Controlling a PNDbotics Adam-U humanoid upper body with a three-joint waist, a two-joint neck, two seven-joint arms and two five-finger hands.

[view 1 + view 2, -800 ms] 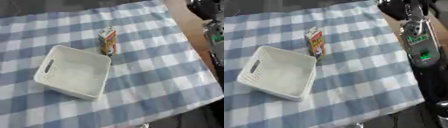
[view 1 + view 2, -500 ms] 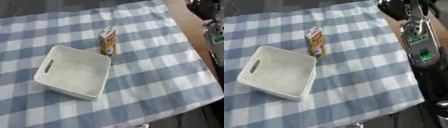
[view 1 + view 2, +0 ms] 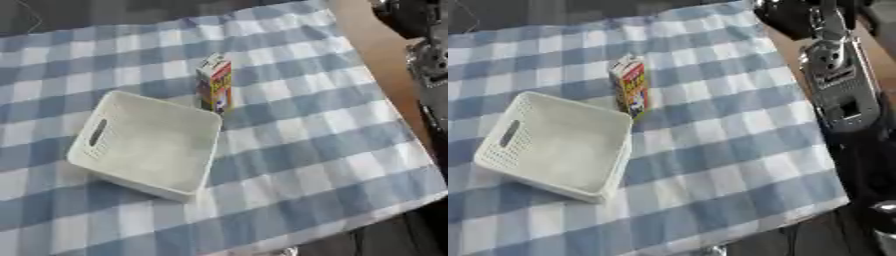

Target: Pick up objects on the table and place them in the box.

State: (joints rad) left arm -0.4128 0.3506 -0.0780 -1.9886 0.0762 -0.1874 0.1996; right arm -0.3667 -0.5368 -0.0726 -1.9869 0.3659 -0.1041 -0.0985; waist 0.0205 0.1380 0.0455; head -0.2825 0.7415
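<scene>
Where the blue and white checked cloth (image 3: 297,150) covers the worktop (image 3: 372,35), a white box (image 3: 149,142) sits a bit left of the middle. It is a plastic basket with low walls. One short wall, on the left, has a slot for a handle, and that wall is full of little holes. Nothing lies inside the box.

Just behind the box's far right corner stands a small carton (image 3: 215,83). It is upright, with a flat top like a little milk box. It has red, yellow and white on it, and some dark parts. It stands very close to the box, and I cannot tell if the two touch. It is on the cloth, not in the box.

On the right side, past the edge of the cloth, a strip of bare brown worktop shows. Above it is the robot's right arm (image 3: 837,85), black with a big silver part. It is well apart from the carton and the box.

I cannot see any fingers on that arm, so I cannot tell if the right hand is open or closed. No left hand shows in either view.
</scene>
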